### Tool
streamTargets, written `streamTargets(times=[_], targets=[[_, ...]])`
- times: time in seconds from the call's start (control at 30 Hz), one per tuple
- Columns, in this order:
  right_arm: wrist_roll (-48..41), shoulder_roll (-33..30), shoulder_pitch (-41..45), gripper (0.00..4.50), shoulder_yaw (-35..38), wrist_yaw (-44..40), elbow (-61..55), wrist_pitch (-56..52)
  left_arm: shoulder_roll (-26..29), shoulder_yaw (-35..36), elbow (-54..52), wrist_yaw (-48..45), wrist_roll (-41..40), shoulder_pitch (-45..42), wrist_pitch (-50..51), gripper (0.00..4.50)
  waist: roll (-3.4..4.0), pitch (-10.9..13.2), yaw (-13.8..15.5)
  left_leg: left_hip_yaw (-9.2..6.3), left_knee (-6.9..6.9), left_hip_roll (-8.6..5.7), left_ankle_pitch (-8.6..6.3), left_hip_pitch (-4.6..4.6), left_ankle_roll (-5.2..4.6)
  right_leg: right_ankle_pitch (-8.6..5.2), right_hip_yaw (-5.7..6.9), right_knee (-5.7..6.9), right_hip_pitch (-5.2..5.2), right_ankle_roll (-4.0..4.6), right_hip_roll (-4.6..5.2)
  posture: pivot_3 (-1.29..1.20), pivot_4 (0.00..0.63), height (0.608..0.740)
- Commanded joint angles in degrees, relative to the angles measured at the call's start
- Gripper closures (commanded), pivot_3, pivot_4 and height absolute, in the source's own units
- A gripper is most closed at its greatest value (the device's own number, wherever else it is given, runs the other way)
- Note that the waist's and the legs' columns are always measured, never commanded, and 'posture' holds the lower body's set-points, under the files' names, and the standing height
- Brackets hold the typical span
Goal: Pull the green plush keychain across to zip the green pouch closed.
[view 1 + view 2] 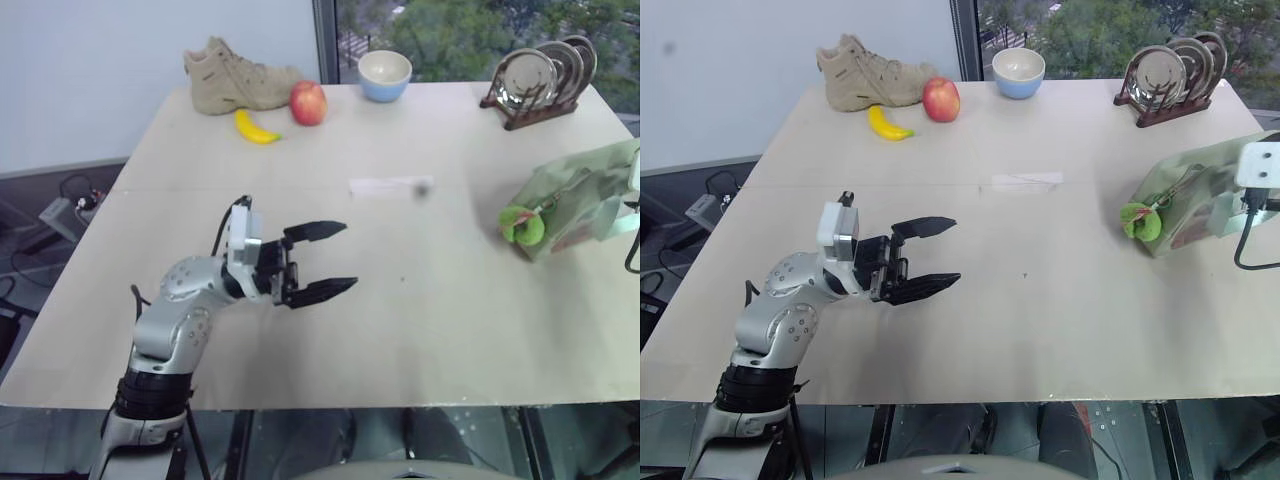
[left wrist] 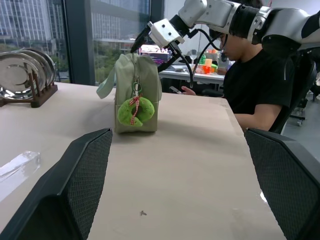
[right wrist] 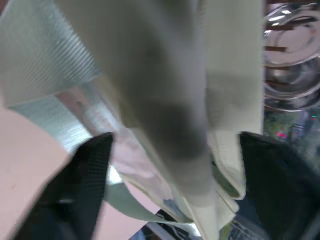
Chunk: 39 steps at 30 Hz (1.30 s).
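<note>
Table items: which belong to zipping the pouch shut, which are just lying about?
Job: green pouch; green plush keychain.
Lying about: boot; apple; banana; bowl; plate rack.

A: So what's on the table? The green pouch (image 2: pixel 135 92) stands upright, with the green plush keychain (image 2: pixel 135 110) hanging down its near end.

B: Yep, and the right gripper (image 2: pixel 150 37) is at the pouch's top. Plate rack (image 2: pixel 25 75) off to one side, person in a black shirt (image 2: pixel 255 85) seated behind.
</note>
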<state>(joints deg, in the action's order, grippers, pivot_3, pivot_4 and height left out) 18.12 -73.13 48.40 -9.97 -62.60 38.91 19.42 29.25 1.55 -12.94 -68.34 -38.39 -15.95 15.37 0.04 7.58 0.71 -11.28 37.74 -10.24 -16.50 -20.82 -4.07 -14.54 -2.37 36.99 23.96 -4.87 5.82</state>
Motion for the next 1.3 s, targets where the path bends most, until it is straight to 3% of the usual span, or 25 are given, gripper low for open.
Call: streamTargets(times=[0.03, 0.17, 0.2, 0.4, 0.53, 0.73, 1.0, 1.17, 1.3], targets=[[1.6, 0.4, 3.3, 2.33, -1.2, -2.6, 2.9, 1.9, -0.1, 0.3, -1.6, 0.2, 0.4, 0.6, -1.6, 0.0, 0.0, 0.0, 0.0, 0.0, 0.0, 0.0, 0.0, 0.0, 0.0, 0.0, 0.0, 0.0, 0.0, 0.0, 0.0, 0.0, 0.15, 0.74], [-1.3, 3.5, 6.2, 4.13, 0.2, -4.9, 1.5, -1.3, -0.1, 0.9, -1.6, 1.1, 0.9, 1.3, -2.3, 0.0, 0.0, 0.0, -0.2, 0.01, 0.0, 0.01, 0.0, 0.01, 0.0, 0.0, -0.02, 0.01, 0.0, 0.0, 0.0, 0.0, 0.15, 0.74], [-2.9, 4.8, 6.8, 4.39, 1.1, -5.8, -0.2, -4.0, -0.1, 1.0, -1.5, 1.4, 1.1, 1.5, -2.5, 0.0, 0.0, 0.0, -0.4, 0.04, 0.0, 0.03, 0.0, 0.02, 0.0, 0.0, -0.05, 0.02, 0.0, 0.0, -0.02, 0.0, 0.15, 0.74], [-9.5, 13.2, 7.6, 4.39, 5.5, -5.8, -17.1, -31.2, -0.3, 1.0, 0.2, 2.4, 2.7, 1.8, -3.8, 0.0, 0.0, 0.0, -1.4, 0.03, 0.01, 0.09, 0.0, -0.01, 0.0, 0.01, -0.05, 0.07, 0.02, 0.01, -0.05, 0.0, 0.15, 0.74], [-8.7, 20.5, 7.6, 4.39, 2.2, -3.8, -31.0, -48.6, -0.5, 2.2, 5.0, 4.7, 5.4, 0.9, -5.8, 0.0, 0.0, 0.0, -1.5, -0.02, 0.03, 0.09, 0.0, -0.05, 0.01, 0.01, -0.01, 0.06, 0.05, 0.01, -0.05, 0.0, 0.15, 0.74], [-5.5, 29.7, 10.5, 4.39, -5.3, -0.8, -40.9, -63.6, 0.0, 3.5, 9.6, 9.6, 9.8, 0.4, -8.0, 0.0, -0.01, 0.0, -1.4, -0.1, 0.23, 0.04, -0.01, -0.22, 0.01, 0.02, 0.06, 0.1, 0.11, 0.01, -0.03, 0.0, 0.15, 0.74], [-1.4, 40.0, 14.0, 4.39, -14.1, 5.2, -40.0, -69.4, 0.3, 4.7, 8.6, 13.2, 11.0, 3.0, -8.5, 0.0, -0.06, 0.0, -1.6, -0.12, 0.42, 0.02, -0.01, -0.38, 0.02, 0.02, 0.14, 0.39, 0.3, 0.02, 0.01, 0.0, 0.15, 0.74], [-1.7, 43.5, 13.1, 4.39, -15.0, 7.6, -40.2, -69.5, 0.1, 5.1, 7.4, 14.6, 11.2, 4.6, -8.8, 0.0, -0.09, 0.0, -1.8, -0.08, 0.48, -0.02, -0.01, -0.38, 0.02, 0.02, 0.22, 0.53, 0.35, 0.02, 0.04, 0.0, 0.15, 0.74], [-6.7, 44.0, 11.8, 4.39, -12.1, 4.7, -43.7, -69.7, 0.0, 5.3, 7.0, 15.5, 11.1, 5.4, -8.9, 0.0, -0.1, -0.1, -2.0, -0.06, 0.49, -0.01, -0.01, -0.37, 0.03, 0.02, 0.21, 0.66, 0.39, 0.03, 0.04, 0.0, 0.15, 0.74]])
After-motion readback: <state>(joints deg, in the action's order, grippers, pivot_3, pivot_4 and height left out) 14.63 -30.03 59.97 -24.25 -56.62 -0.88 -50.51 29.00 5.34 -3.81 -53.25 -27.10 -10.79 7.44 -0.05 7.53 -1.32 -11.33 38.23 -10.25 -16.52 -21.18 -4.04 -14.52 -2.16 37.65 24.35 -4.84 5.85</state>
